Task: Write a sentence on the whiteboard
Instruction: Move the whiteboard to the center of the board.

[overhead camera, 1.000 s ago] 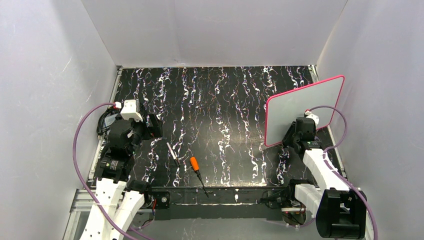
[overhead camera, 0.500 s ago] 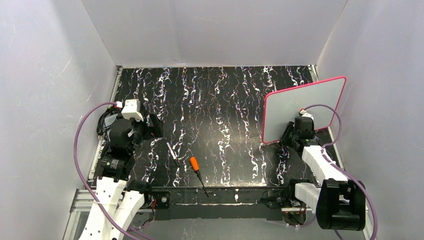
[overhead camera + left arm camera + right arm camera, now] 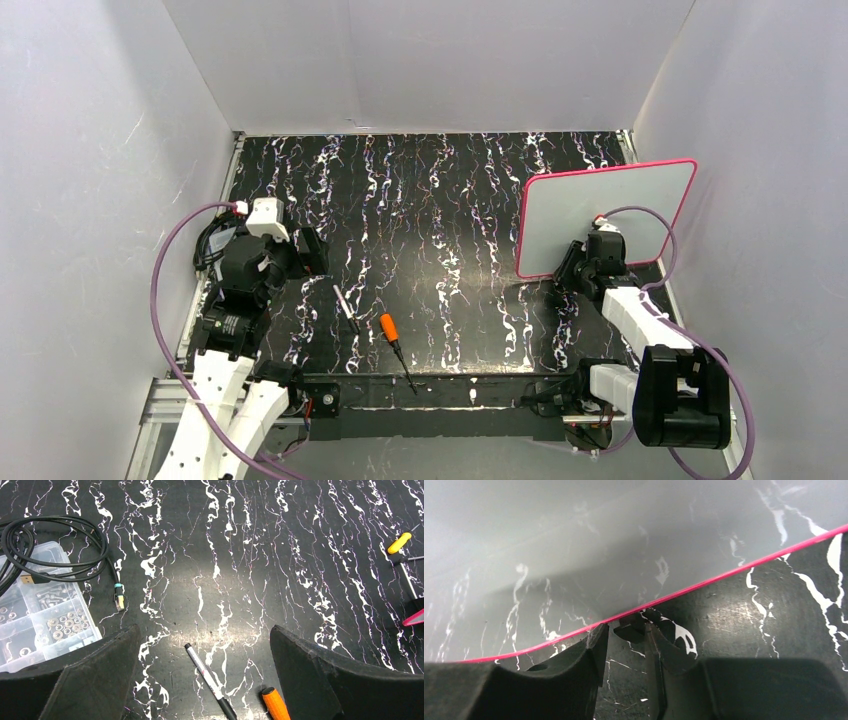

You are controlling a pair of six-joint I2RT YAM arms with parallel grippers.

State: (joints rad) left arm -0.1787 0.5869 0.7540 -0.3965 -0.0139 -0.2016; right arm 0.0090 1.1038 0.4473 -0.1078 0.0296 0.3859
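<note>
Right side of table: whiteboard stood on edge, pink-framed, close to right wall. Right gripper sat at board's lower edge, fingers drawn narrow and pinching black foot under frame. Left gripper was spread wide, holding nothing, and hovered above table at left. Black pen and orange-handled screwdriver lay on table just beyond it. Clear parts box and black cable lay farther left.
</note>
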